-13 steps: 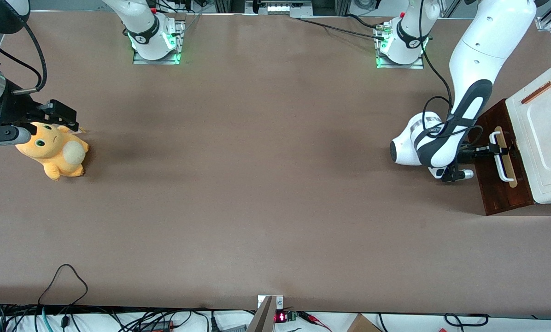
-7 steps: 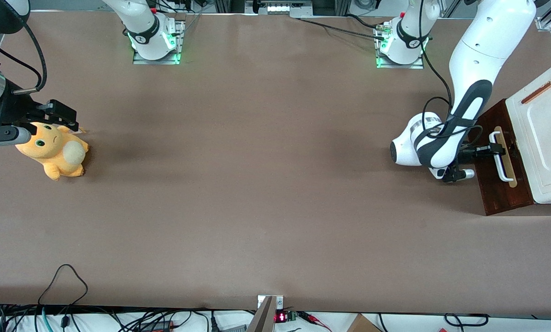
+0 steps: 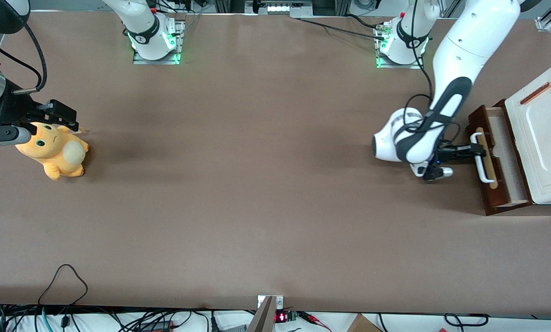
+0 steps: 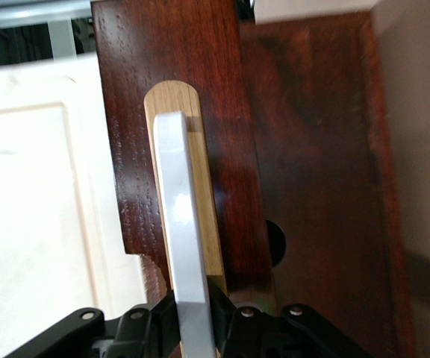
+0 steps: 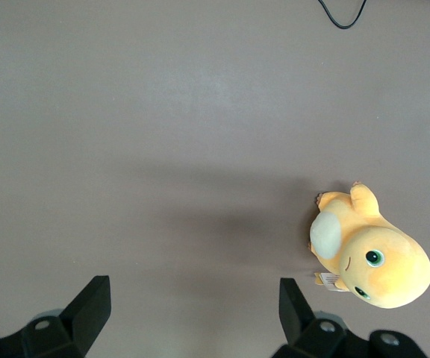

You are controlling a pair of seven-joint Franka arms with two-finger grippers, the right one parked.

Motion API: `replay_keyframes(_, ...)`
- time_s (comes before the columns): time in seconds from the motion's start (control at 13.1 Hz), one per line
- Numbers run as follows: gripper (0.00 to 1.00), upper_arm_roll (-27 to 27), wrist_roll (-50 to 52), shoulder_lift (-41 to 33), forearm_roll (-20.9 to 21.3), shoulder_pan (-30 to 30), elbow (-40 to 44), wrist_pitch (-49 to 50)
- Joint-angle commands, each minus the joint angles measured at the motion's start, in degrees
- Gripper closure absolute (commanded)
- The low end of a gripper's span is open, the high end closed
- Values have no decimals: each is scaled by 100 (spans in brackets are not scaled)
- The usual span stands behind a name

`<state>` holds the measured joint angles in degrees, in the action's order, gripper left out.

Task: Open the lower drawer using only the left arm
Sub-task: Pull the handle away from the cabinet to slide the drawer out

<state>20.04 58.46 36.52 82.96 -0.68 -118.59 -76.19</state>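
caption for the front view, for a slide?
Left arm's gripper shut on the white handle, lower drawer partly pulled out of the cream cabinet.

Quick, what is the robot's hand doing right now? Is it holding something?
Left arm's hand: closed on the white bar handle of the dark reddish-brown wooden lower drawer, which is pulled partly out.

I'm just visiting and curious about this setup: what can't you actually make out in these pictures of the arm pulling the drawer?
- Inside of the lower drawer: front view, mostly hidden under the cabinet top.
- Gripper on the handle: wrist view, its base is cut off by the picture's edge.
- Cabinet: front view, cut off at the picture's edge.
- Toy: front view, partly covered by the parked arm.
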Motion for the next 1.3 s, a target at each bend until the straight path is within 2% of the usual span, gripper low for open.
replay_keyframes(0.0,100,368,-194,-5,-156,244,310,210)
replay_keyframes(0.38,99,519,-168,48,-174,376,302,193)
replay_keyframes(0.46,77,519,-194,48,-192,376,302,158)
replay_keyframes(0.53,48,510,-194,48,-192,367,302,114)
replay_keyframes(0.61,31,493,-203,39,-192,341,310,52)
replay_keyframes(0.84,25,423,-212,13,-192,288,310,-80)
replay_keyframes(0.92,10,422,-212,-13,-192,262,354,-176)
replay_keyframes(0.99,0,431,-255,-57,-201,262,398,-194)
replay_keyframes(1.07,0,431,-282,-75,-305,262,416,-220)
replay_keyframes(1.22,0,431,-291,-154,-857,262,827,-422)
